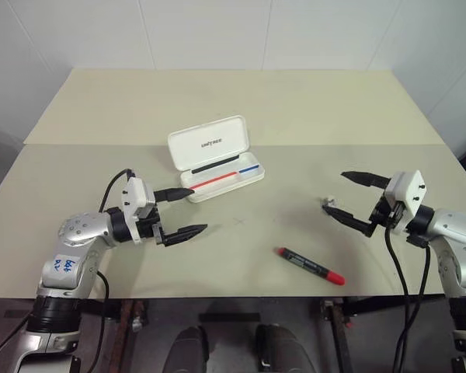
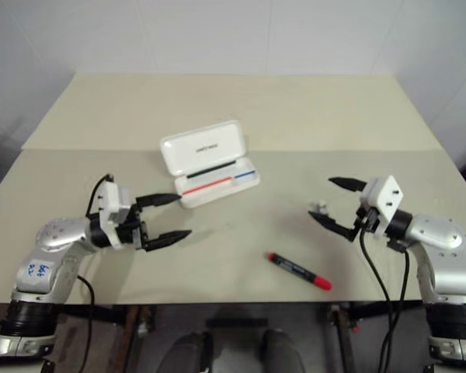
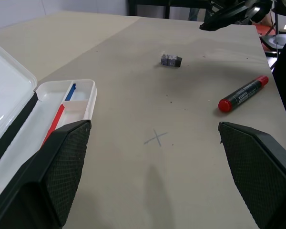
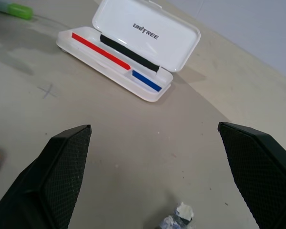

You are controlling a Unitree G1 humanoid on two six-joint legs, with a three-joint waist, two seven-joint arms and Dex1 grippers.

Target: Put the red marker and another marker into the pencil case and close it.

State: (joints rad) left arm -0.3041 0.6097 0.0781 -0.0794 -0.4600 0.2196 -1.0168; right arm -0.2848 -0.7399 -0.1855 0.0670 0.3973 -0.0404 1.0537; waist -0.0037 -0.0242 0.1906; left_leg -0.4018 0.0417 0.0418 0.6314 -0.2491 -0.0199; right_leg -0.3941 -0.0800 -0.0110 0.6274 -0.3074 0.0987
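The white pencil case (image 1: 215, 159) lies open at mid-table, lid propped back, with a red-and-blue line in its tray. The red marker (image 1: 311, 266), black with a red cap, rests on the table near the front edge, right of centre. A light-green marker (image 4: 13, 9) lies on the table left of the case in the right wrist view. My left gripper (image 1: 188, 211) hovers open just left and in front of the case, holding nothing. My right gripper (image 1: 335, 193) hangs open to the right of the case, empty, farther back than the red marker.
A small grey-and-white scrap (image 1: 330, 203) sits on the table beside my right gripper's lower finger. A faint pencilled cross (image 3: 155, 138) marks the beige tabletop (image 1: 241, 93) between case and red marker. A white wall bounds the table behind.
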